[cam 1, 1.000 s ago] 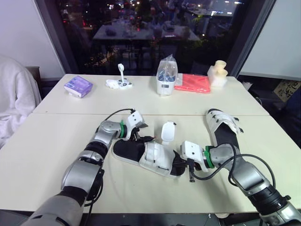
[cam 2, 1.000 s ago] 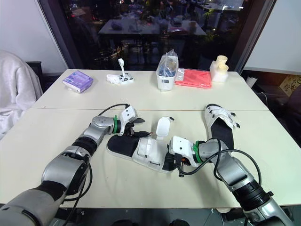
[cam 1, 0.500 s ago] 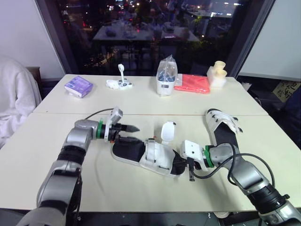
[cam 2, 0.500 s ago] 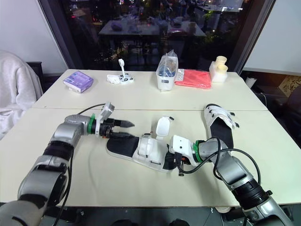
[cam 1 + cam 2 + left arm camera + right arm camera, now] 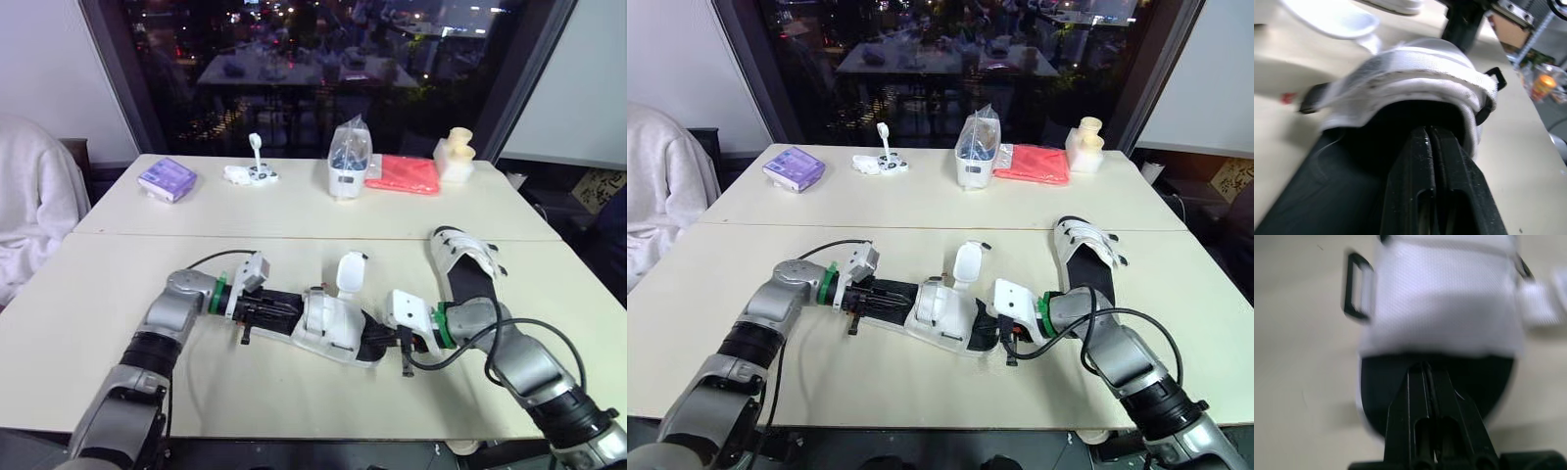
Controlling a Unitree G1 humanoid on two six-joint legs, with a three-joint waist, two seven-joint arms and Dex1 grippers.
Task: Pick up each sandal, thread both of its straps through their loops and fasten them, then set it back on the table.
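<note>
The left gripper [image 5: 1428, 130] is caught mid-frame, both black fingers pressed together with pretty much no gap. The tips are tucked just under the arch of the white strap [image 5: 1415, 73] on the sandal [image 5: 1347, 166], whose black footbed is spread out beneath the fingers. A black loop [image 5: 1495, 78] is hung off the strap's edge, and cream table [image 5: 1528, 166] is left showing beside it.

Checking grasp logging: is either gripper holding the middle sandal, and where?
Neither visibly grips it: left gripper lies shut on the sandal footbed at one end, right gripper shut at the other.
</note>
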